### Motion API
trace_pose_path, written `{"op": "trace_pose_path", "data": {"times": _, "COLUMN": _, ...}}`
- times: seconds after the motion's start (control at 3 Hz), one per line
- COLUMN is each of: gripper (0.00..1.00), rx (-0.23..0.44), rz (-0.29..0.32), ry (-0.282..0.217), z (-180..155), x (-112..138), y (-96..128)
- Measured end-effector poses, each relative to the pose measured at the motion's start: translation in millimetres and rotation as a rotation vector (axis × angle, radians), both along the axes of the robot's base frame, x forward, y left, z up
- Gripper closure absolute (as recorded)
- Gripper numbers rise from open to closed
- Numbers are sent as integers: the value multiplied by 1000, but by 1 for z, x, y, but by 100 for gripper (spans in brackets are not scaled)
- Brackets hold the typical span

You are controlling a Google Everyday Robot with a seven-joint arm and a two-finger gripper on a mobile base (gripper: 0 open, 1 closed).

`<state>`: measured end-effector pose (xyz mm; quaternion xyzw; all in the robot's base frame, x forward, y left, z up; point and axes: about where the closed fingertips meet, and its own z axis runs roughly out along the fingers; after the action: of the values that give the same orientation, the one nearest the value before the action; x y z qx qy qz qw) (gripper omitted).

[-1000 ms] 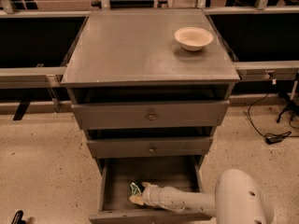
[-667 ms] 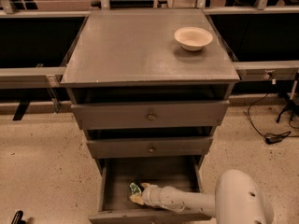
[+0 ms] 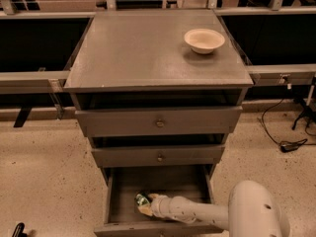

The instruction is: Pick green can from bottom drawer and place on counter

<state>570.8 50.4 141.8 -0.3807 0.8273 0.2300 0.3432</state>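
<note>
Seemingly the grasp step: in the open bottom drawer [image 3: 173, 184], left of its middle, the pincer [image 3: 146, 207] meets the green can [image 3: 142, 199]; whether it grips, I cannot tell. Next: lift clear to the desk [image 3: 138, 53] above that drawer

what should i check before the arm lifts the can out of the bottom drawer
1. Bottom drawer pulled open: ok.
2. End effector down inside the drawer, right at the green can: ok.
3. Secure hold on the can: cannot tell.
4. Way up past the middle drawer: probably ok, since the can lies towards the front of the bottom drawer, forward of that drawer's front.
5. Bare space on the counter to set the can down: ok. Only the cream bowl is on it, near the back right corner.
</note>
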Motion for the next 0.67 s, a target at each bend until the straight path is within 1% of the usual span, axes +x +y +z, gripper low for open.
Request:
{"op": "trace_pose_path", "data": {"times": 0.33, "gripper": 65, "rx": 12, "rz": 13, "ry": -7, "z": 7, "x": 0, "y": 1}}
{"op": "trace_pose_path", "data": {"times": 0.67, "gripper": 93, "rx": 41, "rz": 41, "ry": -32, "z": 23, "x": -2, "y": 6}}
